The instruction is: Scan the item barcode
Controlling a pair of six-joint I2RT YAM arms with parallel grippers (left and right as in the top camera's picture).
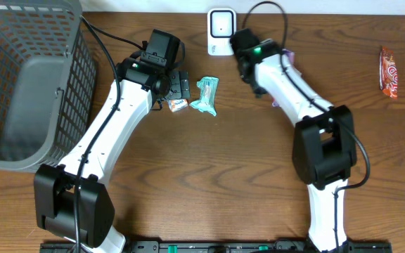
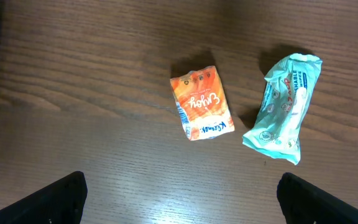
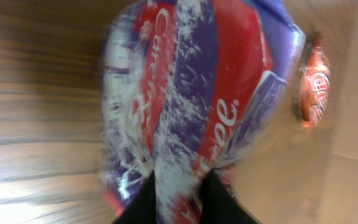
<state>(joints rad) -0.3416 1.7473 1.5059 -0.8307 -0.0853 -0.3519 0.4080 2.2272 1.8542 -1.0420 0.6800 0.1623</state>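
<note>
My right end effector [image 3: 179,194] looks pinched together on the lower fold of a glossy red, blue and white plastic packet [image 3: 191,93]. The wrist view is blurred and very close, so the grip is my best reading. The packet stands upright in front of that camera and fills most of its view. From overhead it is almost wholly hidden under my right forearm, with only purple slivers showing at the arm's edge. That puts it over the brown wooden table [image 1: 223,176], near the far edge, just right of the white box-shaped scanner unit [image 1: 221,28] that stands at the middle of that edge.

My left end effector [image 2: 179,180] has its fingers [image 2: 61,199] spread wide apart and holds nothing. It hangs over two small packets lying left of centre, toward the far edge. One is an orange printed foil sachet [image 2: 202,102]. The other is a crumpled teal wipes pack [image 2: 283,109] just beside it, on the side nearer the scanner, and the two do not touch.

A grey plastic lattice basket [image 1: 41,105] fills the far left corner. A long red snack bar wrapper [image 1: 389,72] lies by the right edge, well apart from everything else.
</note>
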